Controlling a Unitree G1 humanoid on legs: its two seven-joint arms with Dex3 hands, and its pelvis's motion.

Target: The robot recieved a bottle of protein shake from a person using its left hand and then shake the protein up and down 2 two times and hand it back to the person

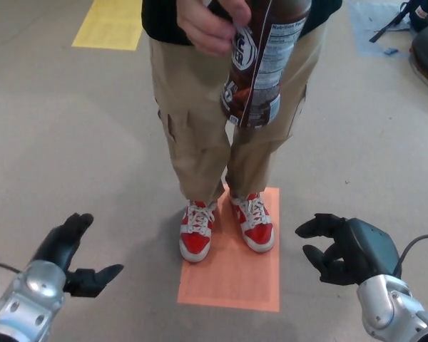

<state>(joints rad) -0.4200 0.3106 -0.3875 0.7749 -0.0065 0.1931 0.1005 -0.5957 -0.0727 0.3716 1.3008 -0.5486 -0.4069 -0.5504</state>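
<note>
The protein shake bottle [260, 68], gripped in the person's hand [210, 23], bears a white panel headed "Nutrition Facts" just beside the fingers; its finer print is unreadable.
</note>
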